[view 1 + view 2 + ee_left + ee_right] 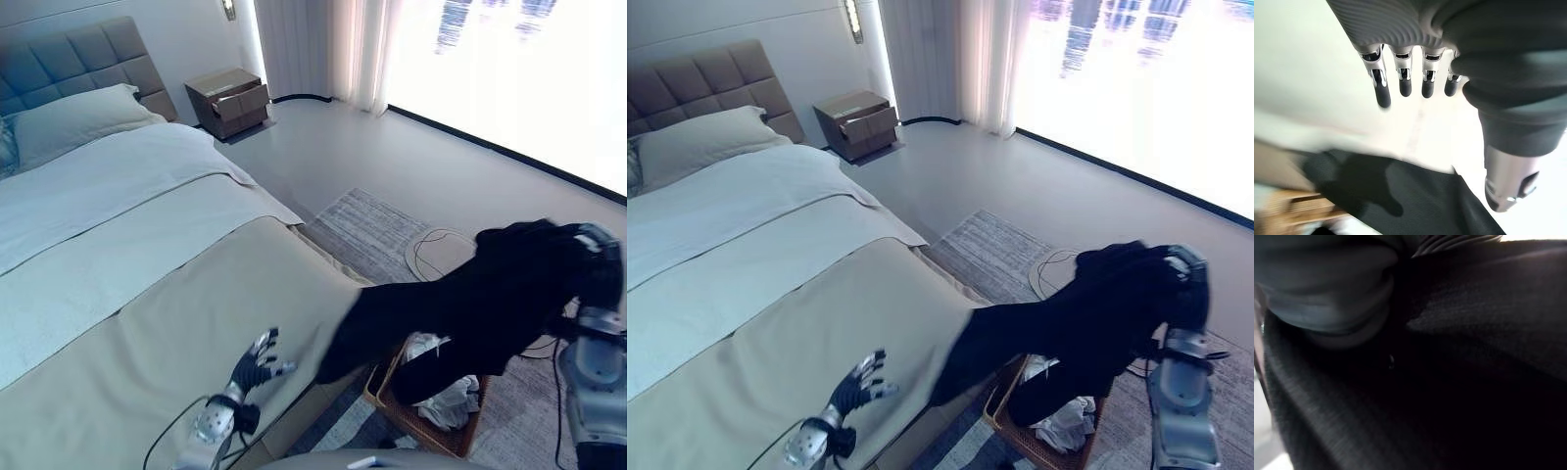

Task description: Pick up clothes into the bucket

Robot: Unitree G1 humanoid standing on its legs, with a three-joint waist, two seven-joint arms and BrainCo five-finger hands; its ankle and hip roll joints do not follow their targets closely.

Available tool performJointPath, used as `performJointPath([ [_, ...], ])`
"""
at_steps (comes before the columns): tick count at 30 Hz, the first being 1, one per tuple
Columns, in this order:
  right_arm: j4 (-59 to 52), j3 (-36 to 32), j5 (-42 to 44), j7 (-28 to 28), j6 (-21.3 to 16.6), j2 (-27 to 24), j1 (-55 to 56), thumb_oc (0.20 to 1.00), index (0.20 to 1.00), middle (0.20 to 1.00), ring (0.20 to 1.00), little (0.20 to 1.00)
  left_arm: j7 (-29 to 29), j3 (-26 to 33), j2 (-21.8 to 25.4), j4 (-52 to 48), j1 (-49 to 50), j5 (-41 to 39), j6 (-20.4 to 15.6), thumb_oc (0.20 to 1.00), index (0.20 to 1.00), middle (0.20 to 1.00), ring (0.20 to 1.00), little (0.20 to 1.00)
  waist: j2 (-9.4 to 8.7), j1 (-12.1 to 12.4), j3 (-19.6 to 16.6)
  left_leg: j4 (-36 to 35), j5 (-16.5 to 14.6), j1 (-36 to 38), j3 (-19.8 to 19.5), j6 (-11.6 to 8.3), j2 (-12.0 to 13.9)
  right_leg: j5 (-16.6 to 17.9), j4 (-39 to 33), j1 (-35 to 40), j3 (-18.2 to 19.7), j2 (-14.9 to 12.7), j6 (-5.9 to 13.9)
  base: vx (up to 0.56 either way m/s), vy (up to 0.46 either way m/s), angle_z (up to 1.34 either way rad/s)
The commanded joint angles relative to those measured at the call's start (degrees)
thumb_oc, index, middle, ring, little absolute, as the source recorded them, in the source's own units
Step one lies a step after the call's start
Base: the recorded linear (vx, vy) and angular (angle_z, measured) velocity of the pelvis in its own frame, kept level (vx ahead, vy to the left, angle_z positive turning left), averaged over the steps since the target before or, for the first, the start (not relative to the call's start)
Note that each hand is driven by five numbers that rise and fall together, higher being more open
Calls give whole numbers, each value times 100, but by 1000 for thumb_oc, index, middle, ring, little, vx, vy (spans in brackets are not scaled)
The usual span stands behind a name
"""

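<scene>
Right hand (600,257) lifts the black garment (470,308) over the wicker bucket (411,416), its tail trailing toward the bed's (147,294) foot edge (grip hidden, can't tell), left hand (253,370) splayed, empty.

The bed (147,323) carries a pillow (69,122) and one end of a black garment (470,304), which lies just beyond the left hand's (253,370) fingers. A wicker basket (411,421) stands on the floor (392,166).
</scene>
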Motion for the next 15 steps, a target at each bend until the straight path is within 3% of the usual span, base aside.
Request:
performJointPath([
  [1, 24, -507, 197, -427, -407, -541, -774, 200, 200, 200, 200, 200, 121, 266, 436, -366, -70, 199, -277, 1000, 1000, 1000, 1000, 1000, -347, 11, -101, 331, -117, -336, 61, 58, 100, 292, 353, -425, 202, -185, 168, -9, -2, -4],
  [9, 176, -874, 431, -452, -482, -981, -818, 200, 200, 200, 200, 200, 19, 768, 498, -715, 266, -384, -317, 1000, 1000, 1000, 1000, 1000, -358, 52, -80, 358, -107, -354, 68, 57, 97, 315, 364, -439, 222, -187, 161, -2, -1, 0],
  [12, 191, -873, 448, -405, -452, -920, -747, 200, 200, 200, 200, 200, -12, 848, 495, -870, 308, -471, -339, 1000, 1000, 1000, 1000, 1000, -359, 53, -73, 359, -106, -355, 68, 57, 94, 315, 363, -438, 219, -183, 159, 0, 0, 0],
  [15, 338, -736, 382, -346, -327, -558, -495, 200, 200, 200, 200, 200, -48, 1031, 492, -1272, 385, -695, -392, 1000, 1000, 1000, 1000, 1000, -351, 55, -23, 381, -104, -375, 49, 60, 91, 309, 373, -448, 215, -181, 145, 0, 0, 0],
])
